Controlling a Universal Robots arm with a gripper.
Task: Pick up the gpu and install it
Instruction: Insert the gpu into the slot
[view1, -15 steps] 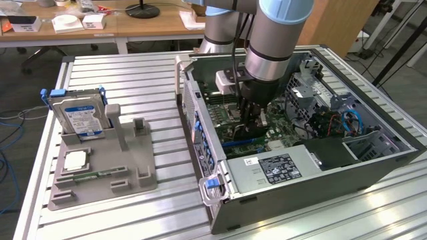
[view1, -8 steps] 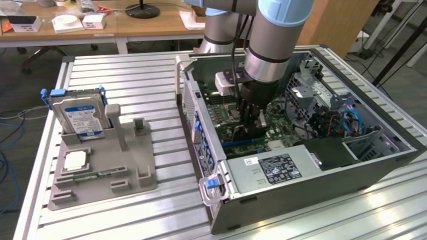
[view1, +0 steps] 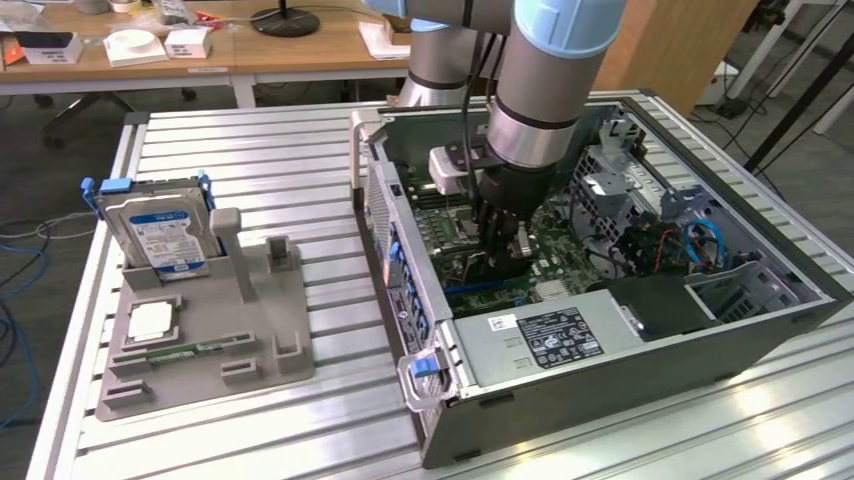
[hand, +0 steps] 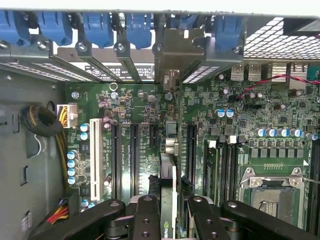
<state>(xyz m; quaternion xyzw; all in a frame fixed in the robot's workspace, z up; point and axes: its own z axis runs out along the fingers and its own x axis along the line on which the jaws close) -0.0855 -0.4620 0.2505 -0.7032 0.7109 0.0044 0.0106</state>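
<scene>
The gpu (hand: 172, 150) stands, apparently, on the motherboard (hand: 240, 115).

The arm (view1: 541, 70) is a thick round tube, pale blue on its upper cap and silver-grey below, with a thin dark ring around the lower grey sleeve and a black cable running down its side. Under the sleeve sits a black cylindrical wrist with a small white-grey box fixed to one flank. The claw (hand: 173, 212) is matte black: two broad outer links and two narrower inner fingers (hand: 146, 220), each dotted with round recessed screws, and bright metal pivot pins at the joints between them.
</scene>
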